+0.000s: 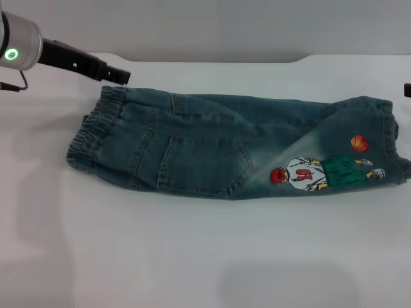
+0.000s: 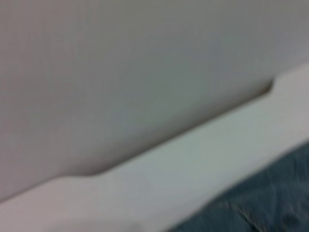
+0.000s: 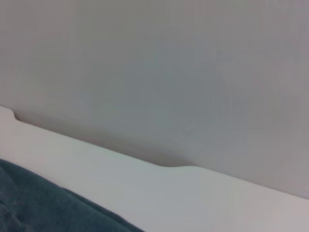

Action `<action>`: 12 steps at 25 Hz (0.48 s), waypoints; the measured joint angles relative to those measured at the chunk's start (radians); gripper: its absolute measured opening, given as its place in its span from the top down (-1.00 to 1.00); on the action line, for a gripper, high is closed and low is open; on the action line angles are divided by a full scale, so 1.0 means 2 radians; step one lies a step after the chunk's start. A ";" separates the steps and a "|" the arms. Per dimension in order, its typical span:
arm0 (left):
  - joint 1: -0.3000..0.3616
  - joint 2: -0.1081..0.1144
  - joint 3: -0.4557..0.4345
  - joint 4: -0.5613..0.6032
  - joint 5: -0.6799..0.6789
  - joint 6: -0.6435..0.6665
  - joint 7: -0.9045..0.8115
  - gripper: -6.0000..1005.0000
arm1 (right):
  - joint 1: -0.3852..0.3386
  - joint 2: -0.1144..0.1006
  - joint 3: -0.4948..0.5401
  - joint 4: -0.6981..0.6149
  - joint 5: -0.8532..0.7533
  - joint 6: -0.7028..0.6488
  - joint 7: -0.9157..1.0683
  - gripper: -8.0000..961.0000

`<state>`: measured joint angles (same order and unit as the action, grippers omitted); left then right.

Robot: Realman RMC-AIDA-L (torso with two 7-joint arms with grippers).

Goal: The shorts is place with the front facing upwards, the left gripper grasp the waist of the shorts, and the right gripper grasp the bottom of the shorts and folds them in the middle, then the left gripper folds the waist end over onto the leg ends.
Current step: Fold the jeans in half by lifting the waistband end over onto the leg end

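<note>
In the head view the shorts (image 1: 237, 151) lie flat on the white bench (image 1: 192, 256), already folded lengthwise into one long band that runs from the bench's left side to its right edge, nearer the far edge than the near one. The denim is dark blue with a faded pale patch towards the right, a stitched pocket (image 1: 202, 163) faces up in the middle, and the gathered, ruffled waist (image 1: 96, 131) is the left end. At the right end sit the leg ends (image 1: 395, 144), one bearing the cartoon basketball-player print (image 1: 324, 172) with an orange ball above it. The left gripper (image 1: 119, 75) hovers at the far left corner, just beyond the waist — black fingers ahead of a silver wrist with a glowing green ring; whether they are parted or closed I cannot tell. The right gripper (image 1: 407, 90) shows only as a black sliver at the bench's right edge, jaws hidden. The left wrist view shows a blurred corner of denim (image 2: 270, 203), the bench's far edge and the grey wall (image 2: 120, 72). The right wrist view shows much the same — dark denim (image 3: 43, 203) on white bench below the wall.
</note>
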<state>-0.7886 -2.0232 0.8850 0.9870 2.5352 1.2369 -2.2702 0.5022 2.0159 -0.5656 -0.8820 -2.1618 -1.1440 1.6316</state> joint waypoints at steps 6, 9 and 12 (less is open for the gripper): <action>-0.009 0.018 -0.006 0.020 0.014 0.104 0.016 -0.60 | -0.002 0.000 0.001 0.005 0.008 0.005 -0.009 0.07; -0.002 0.019 -0.006 0.033 0.012 0.135 0.032 -0.59 | -0.001 0.000 0.000 0.008 0.008 0.006 -0.009 0.07; 0.004 0.021 -0.007 0.031 0.012 0.149 0.051 -0.57 | 0.003 0.000 -0.001 0.013 0.009 0.006 -0.013 0.07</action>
<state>-0.7803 -1.9818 0.8703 1.0484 2.5600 1.5354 -2.1673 0.5091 2.0157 -0.5675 -0.8553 -2.1443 -1.1315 1.6064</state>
